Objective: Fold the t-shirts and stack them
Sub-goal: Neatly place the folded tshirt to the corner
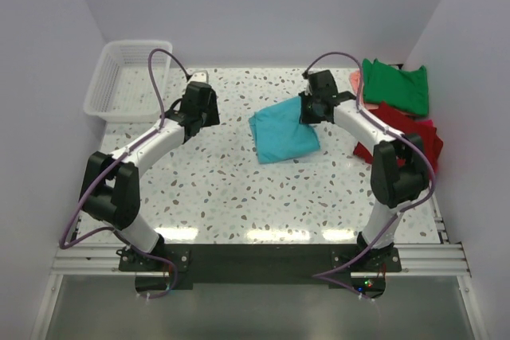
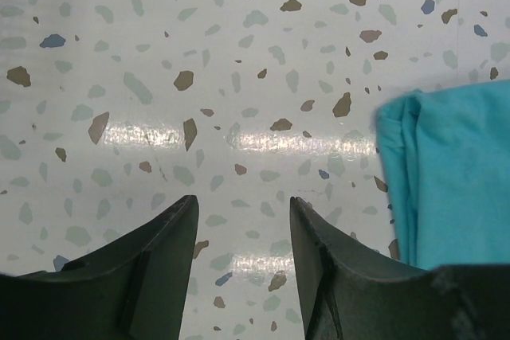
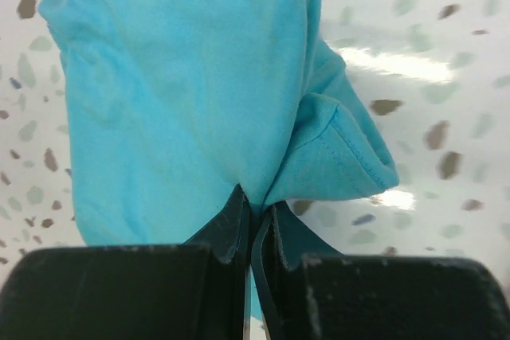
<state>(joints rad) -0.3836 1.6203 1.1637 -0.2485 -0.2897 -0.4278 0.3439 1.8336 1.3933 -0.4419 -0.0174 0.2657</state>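
Turquoise t-shirt (image 3: 175,93) is clamped in the right tool (image 3: 255,211), arm reaching forward; left tool (image 2: 243,205) hangs apart.

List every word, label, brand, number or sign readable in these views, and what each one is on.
None can be read in any view.
Turquoise shirt: plain fabric and a stitched hem, with no tag or print showing.
Green shirt and red shirt: plain, no print visible.
Basket: bare white lattice, no label visible.
Table: speckles only.
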